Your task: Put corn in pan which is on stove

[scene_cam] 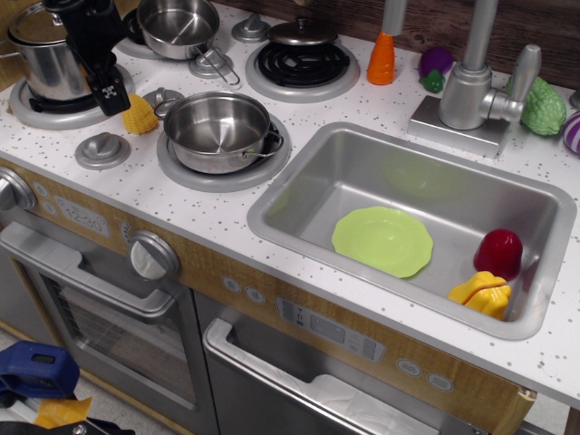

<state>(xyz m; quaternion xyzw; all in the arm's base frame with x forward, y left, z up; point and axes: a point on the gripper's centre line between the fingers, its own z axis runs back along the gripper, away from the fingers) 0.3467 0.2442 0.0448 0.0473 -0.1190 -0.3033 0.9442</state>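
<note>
The yellow ribbed corn (140, 115) lies on the stove (136, 186) top, just left of the pan. The pan (217, 130), wide, shiny and empty, sits on the front right burner. My black gripper (110, 93) hangs at the upper left, its tip just left of the corn and very close to it, in front of the lidded pot. I see only one dark finger with white marks, so I cannot tell how the jaws stand. It holds nothing that I can see.
A tall lidded steel pot (43, 54) stands back left and a small saucepan (177, 24) behind the pan. A lid (302, 33) lies just behind the back right burner. The sink (507, 186) holds a green plate (381, 240), a red toy and a lumpy yellow toy (481, 294).
</note>
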